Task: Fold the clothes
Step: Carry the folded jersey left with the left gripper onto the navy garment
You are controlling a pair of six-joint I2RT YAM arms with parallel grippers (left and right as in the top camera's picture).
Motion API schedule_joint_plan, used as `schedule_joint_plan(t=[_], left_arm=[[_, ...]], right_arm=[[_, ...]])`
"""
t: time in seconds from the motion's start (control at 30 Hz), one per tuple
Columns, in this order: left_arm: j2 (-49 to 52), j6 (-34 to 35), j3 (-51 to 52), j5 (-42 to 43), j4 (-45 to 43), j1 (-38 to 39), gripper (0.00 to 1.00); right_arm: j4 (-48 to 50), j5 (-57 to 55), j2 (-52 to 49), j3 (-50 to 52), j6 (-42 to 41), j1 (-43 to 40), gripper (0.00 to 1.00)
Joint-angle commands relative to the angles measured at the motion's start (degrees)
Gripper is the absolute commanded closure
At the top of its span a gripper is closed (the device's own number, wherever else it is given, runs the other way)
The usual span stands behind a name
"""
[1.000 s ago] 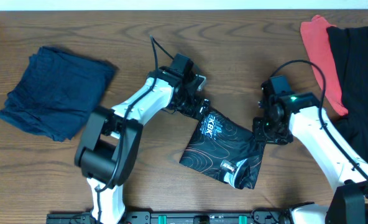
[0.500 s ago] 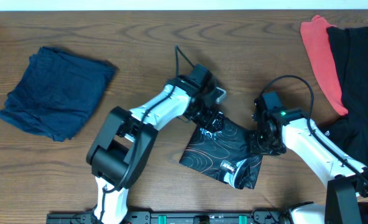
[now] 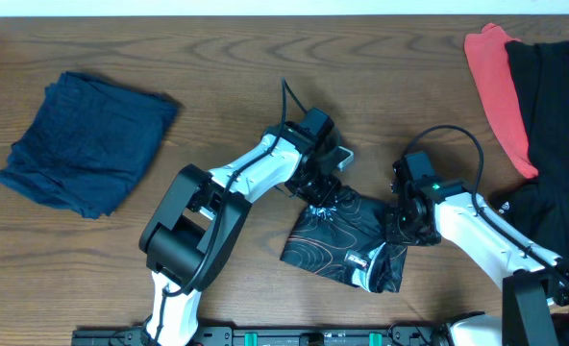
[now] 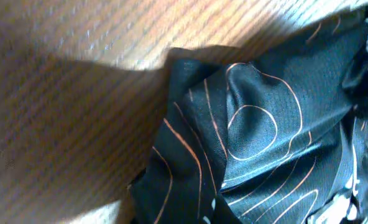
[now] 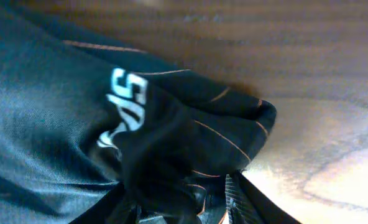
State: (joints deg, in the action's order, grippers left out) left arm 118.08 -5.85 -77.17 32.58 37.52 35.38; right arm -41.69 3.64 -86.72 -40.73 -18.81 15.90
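On my overhead feed the black jersey (image 3: pixel 337 240) with thin orange contour lines lies partly folded on the bench (image 3: pixel 217 58), near the front edge and between the two arms. My left fingers (image 3: pixel 323 189) are closed at its upper left edge, pinching the fabric, which puckers there. The left wrist view is filled by rumpled jersey cloth lying against the wood grain, and I cannot make out the fingers themselves in it. My right fingers (image 3: pixel 400 229) sit at the jersey's right edge, part open over a thick bunched fold. In the right wrist view that wad, with white lettering on it, runs down between them. A navy garment (image 3: pixel 83 144) lies crumpled at the far left. A red garment (image 3: pixel 496 86) and a black garment (image 3: pixel 554 125) lie touching at the far right.
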Motion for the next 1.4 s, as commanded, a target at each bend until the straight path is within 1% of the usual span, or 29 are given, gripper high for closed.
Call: schedule_joint_plan(t=[0.0,0.13,0.23,0.33,0.53,0.63,0.8,1.13,1.3,1.37], left_arm=[[-0.7,1.1,0.4,-5.4,1.9,-1.0,0.94],[-3.3,4.6,0.4,-18.2,4.5,-3.2,0.94],[-5.8,4.7,0.4,-24.6,6.0,-5.7,0.94],[-8.7,6.5,0.4,-31.3,6.2,-9.4,0.94],[-14.2,6.5,0.4,-45.0,5.5,-16.7,0.94],[-16.0,6.5,0.4,-49.4,3.9,-20.4,0.94],[-18.5,5.5,0.2,-51.6,-0.5,-27.2,0.94],[-19.0,-0.2,-2.4,-52.3,-11.6,-41.7,0.94],[-19.0,-0.3,-2.4,-52.1,-15.4,-47.4,0.94],[-19.0,-0.1,-2.4,-50.8,-16.1,-48.9,0.94]], right_arm=[[0.9,-3.6,-0.4,0.2,-1.1,-0.9,0.55],[-3.3,-3.6,1.7,-5.2,-1.1,-1.7,0.5],[-6.4,-3.6,4.3,-9.8,-0.8,-2.3,0.44],[-8.9,-3.6,6.8,-13.2,0.3,-2.9,0.38],[-11.1,-4.1,10.0,-14.6,1.8,-3.5,0.37],[-11.9,-4.6,10.0,-14.6,1.7,-3.5,0.37],[-12.1,-5.4,10.0,-14.6,1.7,-3.5,0.38],[-12.1,-6.9,10.0,-14.6,1.7,-3.6,0.39],[-12.0,-7.7,10.0,-14.6,1.7,-3.7,0.39],[-12.1,-8.2,10.0,-14.6,1.7,-3.7,0.39]])
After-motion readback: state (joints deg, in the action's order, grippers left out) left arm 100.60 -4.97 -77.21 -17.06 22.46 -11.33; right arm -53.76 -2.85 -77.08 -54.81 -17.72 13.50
